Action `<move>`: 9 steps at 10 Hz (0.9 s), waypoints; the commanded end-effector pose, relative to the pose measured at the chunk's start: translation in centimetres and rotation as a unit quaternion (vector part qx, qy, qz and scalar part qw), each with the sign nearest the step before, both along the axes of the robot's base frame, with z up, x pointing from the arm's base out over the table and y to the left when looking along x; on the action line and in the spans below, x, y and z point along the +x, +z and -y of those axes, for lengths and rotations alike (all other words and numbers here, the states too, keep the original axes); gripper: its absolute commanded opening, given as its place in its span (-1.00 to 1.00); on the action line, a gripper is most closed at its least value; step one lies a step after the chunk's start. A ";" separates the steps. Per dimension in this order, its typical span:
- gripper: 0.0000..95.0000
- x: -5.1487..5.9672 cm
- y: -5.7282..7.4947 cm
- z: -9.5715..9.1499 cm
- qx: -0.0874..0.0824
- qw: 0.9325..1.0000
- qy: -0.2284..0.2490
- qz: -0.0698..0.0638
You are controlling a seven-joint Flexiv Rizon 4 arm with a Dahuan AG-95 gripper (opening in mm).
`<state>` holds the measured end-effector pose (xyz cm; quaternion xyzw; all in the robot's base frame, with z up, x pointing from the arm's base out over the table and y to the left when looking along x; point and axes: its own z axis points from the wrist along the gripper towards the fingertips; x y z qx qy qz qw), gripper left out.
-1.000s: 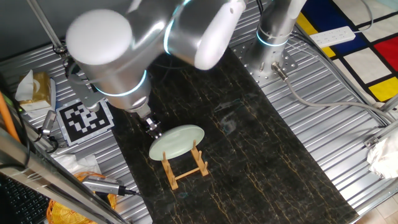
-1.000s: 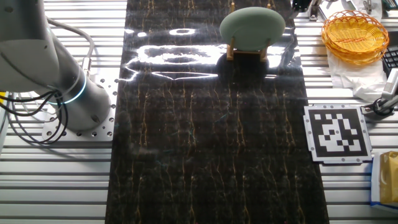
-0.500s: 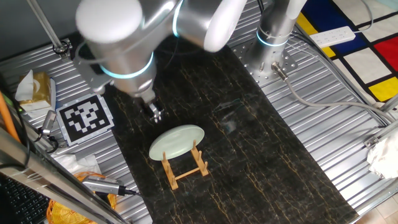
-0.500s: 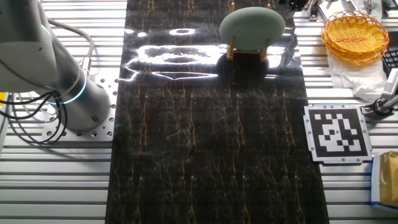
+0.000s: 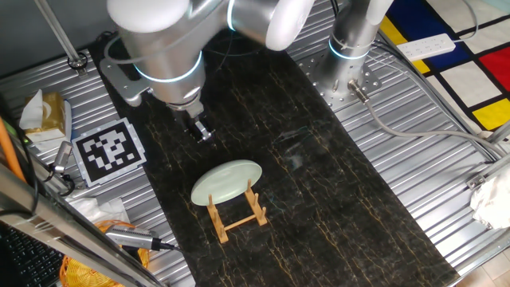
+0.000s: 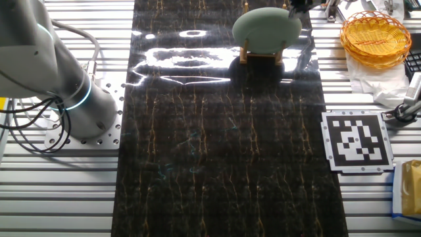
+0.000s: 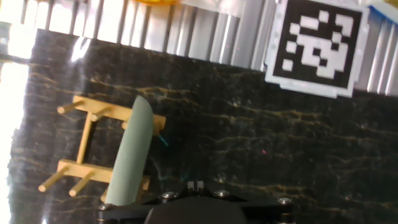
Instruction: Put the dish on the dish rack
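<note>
Dish: round, shallow, pale mint-green glossy plate (image 5: 227, 181) standing on edge, tilted, between the pegs of the rack; seen edge-on in the hand view.
Rack: small light-brown wooden dish rack (image 5: 238, 213) with two rails and short pegs, on the dark marbled tabletop (image 5: 319, 183).
Hand: two-finger hand (image 5: 202, 132) raised above the tabletop, apart from the plate, holding nothing; fingers close together, gap too small to judge.
Nearby: black-and-white marker tag (image 5: 109, 150) beside the dark surface; orange wicker basket (image 6: 375, 39) off to the side.
</note>
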<state>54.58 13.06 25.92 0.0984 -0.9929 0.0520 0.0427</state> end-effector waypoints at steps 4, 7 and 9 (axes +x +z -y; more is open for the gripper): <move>-1.00 -4.3 -4.2 2.8 0.008 0.997 0.014 0.071; -1.00 -4.9 -4.1 3.2 0.029 0.996 0.003 0.090; -1.00 -4.9 -4.1 3.2 0.033 0.996 0.015 0.087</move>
